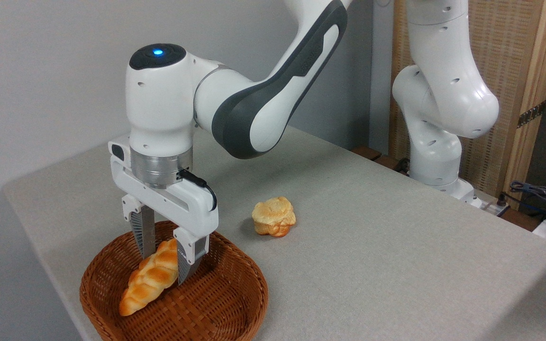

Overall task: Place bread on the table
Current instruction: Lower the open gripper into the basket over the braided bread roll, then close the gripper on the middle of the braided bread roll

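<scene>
Bread [150, 279] sits between my open jaws [165, 260], tilted in the basket [216, 303] on the desk [372, 255].

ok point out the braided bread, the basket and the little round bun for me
braided bread [147, 282]: fixed camera view, on the middle of the loaf, below the fingers.
basket [249, 274]: fixed camera view, on the right rim of the woven wall.
round bun [274, 216]: fixed camera view, on its top crust.
</scene>
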Controlling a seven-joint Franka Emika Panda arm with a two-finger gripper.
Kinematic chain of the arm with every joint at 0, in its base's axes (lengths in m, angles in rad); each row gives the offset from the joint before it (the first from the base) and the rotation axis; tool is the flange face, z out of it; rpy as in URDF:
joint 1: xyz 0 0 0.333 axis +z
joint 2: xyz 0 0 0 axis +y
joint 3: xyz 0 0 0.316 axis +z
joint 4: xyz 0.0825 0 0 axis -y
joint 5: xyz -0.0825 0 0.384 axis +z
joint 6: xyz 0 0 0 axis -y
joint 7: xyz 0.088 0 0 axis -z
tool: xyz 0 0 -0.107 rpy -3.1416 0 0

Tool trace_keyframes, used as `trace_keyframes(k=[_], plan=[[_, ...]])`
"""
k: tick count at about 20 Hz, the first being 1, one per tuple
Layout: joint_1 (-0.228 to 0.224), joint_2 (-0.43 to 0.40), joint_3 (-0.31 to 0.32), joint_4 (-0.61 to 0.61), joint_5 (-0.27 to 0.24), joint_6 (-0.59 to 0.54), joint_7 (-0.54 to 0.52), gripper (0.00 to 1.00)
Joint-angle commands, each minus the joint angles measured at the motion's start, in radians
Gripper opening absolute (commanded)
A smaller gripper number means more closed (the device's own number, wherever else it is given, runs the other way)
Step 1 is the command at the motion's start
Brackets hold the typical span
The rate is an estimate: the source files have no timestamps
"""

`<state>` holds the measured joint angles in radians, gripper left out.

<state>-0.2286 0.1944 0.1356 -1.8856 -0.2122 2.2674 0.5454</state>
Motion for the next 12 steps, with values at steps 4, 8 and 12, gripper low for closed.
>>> trace_keyframes(k=[4,8,12], plan=[[-0.001,0.008,0.001,0.008,-0.012,0.021,0.016,0.41],[-0.001,0.008,0.001,0.008,-0.012,0.021,0.016,0.43],[-0.001,0.005,0.001,0.008,-0.012,0.021,0.016,0.44]])
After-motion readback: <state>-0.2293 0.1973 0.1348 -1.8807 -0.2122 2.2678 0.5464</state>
